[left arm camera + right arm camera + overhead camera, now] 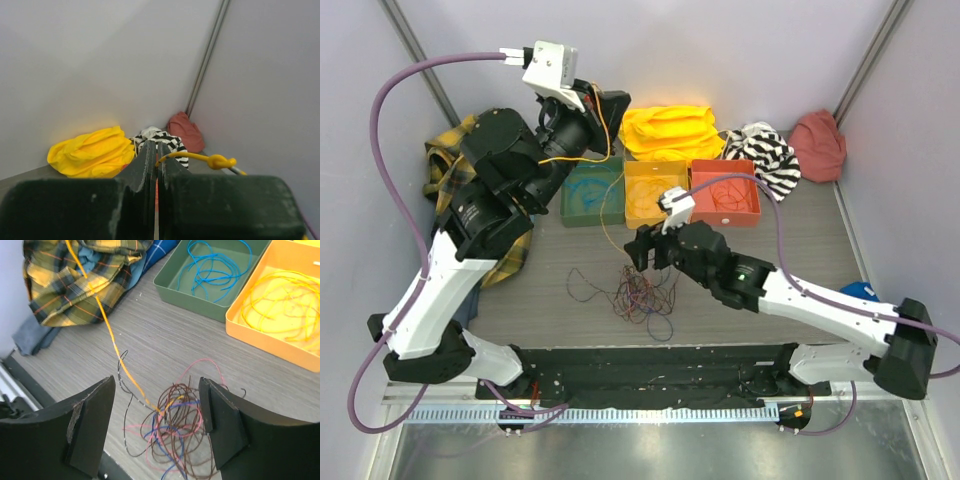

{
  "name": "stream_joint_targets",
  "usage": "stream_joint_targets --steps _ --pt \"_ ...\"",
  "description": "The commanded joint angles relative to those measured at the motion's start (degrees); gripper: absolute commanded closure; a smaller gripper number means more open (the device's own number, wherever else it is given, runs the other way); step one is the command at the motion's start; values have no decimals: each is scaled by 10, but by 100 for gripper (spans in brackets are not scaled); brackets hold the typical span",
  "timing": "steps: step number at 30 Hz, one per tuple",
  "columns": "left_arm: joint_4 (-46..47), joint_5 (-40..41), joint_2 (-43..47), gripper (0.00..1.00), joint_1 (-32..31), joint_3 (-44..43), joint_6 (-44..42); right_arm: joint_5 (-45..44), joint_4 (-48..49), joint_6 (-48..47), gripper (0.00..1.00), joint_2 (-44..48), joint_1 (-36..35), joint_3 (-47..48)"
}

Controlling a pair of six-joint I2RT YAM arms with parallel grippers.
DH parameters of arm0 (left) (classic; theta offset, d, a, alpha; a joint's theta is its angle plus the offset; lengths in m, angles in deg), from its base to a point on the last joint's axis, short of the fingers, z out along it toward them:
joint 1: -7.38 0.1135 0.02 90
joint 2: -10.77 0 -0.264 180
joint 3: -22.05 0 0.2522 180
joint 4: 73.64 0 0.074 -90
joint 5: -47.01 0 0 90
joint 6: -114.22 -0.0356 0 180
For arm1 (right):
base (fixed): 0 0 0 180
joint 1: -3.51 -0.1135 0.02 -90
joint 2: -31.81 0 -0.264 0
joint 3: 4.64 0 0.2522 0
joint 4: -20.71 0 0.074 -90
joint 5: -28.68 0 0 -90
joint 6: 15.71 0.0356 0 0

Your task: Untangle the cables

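The cables (pixel 640 295) lie as a loose tangle of brown, pink, blue and dark loops on the table in front of the trays. A yellow-orange cable (pixel 603 218) rises in a slack curve from the tangle to my left gripper (pixel 605 105), which is raised high at the back. In the left wrist view the left gripper (pixel 157 146) is shut on this yellow cable (pixel 190 156), which has a knot (pixel 220 161) just beyond the fingers. My right gripper (pixel 642 255) is open well above the tangle. In the right wrist view the right gripper (pixel 157 390) hangs over the tangle (pixel 182 435), its fingers on either side, not touching.
A green tray (pixel 567 200) holds blue cables, an orange tray (pixel 630 195) yellow ones, and a red tray (pixel 755 195) red ones. A yellow cloth (pixel 670 130), a striped cloth (pixel 765 155) and a pink cloth (pixel 818 143) lie behind them. A plaid cloth (pixel 450 160) lies at the left.
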Motion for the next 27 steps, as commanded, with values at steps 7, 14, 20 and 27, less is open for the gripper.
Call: stream_joint_targets --steps 7,14,20,27 --pt "-1 -39 13 100 1 -9 28 23 94 -41 24 -121 -4 64" --pt "-6 -36 26 100 1 -2 23 42 130 -30 27 -112 -4 44" --pt "1 -40 42 100 1 20 29 28 81 -30 86 -168 -1 88" --pt "19 -15 92 100 1 93 28 -58 47 -52 99 -109 17 129"
